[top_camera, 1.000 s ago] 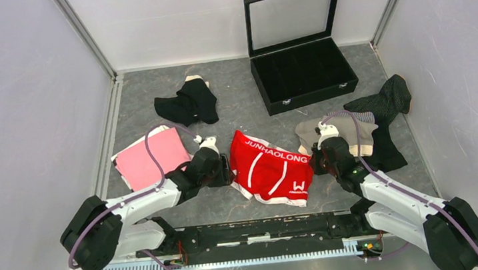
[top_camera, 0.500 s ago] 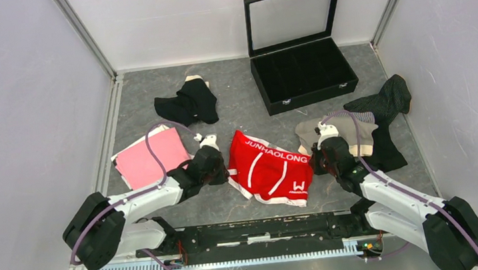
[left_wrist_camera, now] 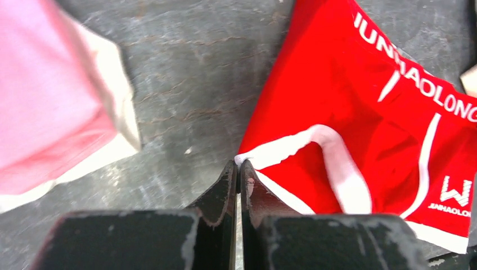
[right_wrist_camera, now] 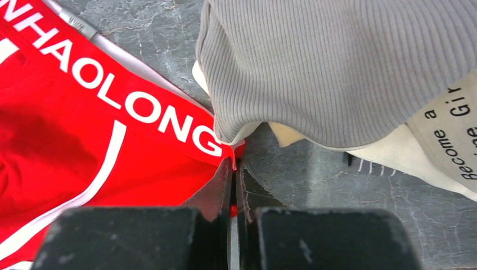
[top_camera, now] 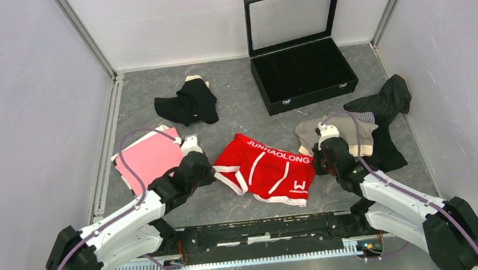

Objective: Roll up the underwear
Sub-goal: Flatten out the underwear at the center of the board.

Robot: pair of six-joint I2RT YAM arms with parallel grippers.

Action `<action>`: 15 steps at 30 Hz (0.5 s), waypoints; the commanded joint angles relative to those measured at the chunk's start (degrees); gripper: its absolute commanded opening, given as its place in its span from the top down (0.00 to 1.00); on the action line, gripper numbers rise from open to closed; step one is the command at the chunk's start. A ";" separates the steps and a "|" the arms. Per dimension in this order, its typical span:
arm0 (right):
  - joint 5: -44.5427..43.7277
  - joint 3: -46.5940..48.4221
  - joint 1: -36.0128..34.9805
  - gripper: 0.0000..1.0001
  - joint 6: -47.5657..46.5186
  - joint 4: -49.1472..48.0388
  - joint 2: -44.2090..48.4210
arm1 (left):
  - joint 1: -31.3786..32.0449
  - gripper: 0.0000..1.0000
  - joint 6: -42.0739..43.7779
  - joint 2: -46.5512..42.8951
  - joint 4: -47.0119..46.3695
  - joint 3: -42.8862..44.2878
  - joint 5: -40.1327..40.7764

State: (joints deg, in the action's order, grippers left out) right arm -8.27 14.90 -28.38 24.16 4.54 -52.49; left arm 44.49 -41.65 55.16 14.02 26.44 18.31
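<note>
The red underwear [top_camera: 263, 169] lies flat and unrolled on the near side of the case [top_camera: 303, 68]. The left gripper [left_wrist_camera: 238, 167] is clamped on its leg hem, the right gripper [right_wrist_camera: 233, 164] on its waistband corner. Rolling looks unstarted, and the other garments [top_camera: 187, 102] wait.

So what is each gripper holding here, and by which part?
Both pinch the red underwear: left gripper at a white-trimmed leg corner, right gripper at the waistband's end.

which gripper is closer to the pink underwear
Left. The left gripper pinches a corner of the red underwear just beside the pink underwear; the right gripper grips its opposite end, farther away.
</note>
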 commanded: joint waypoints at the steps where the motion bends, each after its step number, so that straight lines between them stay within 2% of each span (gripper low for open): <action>1: -3.74 1.97 0.19 1.00 -1.55 1.12 0.48 | 0.25 0.98 -7.20 -4.74 8.78 -1.42 7.58; 7: -5.37 2.84 0.18 1.00 -2.68 2.74 0.87 | 0.25 0.97 -11.59 -9.22 16.14 -1.84 10.21; 8: -5.42 2.93 0.19 1.00 -2.97 2.96 0.89 | 0.25 0.92 -12.03 -9.88 16.47 -2.09 9.90; 12: -3.65 3.41 0.17 1.00 -5.20 3.31 1.27 | 0.25 0.54 -12.83 -11.79 15.85 -3.30 7.26; 15: -2.70 4.00 0.17 0.97 -6.85 4.02 1.27 | 0.25 0.39 -12.46 -13.07 14.90 -2.46 6.45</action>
State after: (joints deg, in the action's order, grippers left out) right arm -10.76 16.14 -28.38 20.60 7.97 -51.88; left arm 44.71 -51.66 43.79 28.88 23.51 24.34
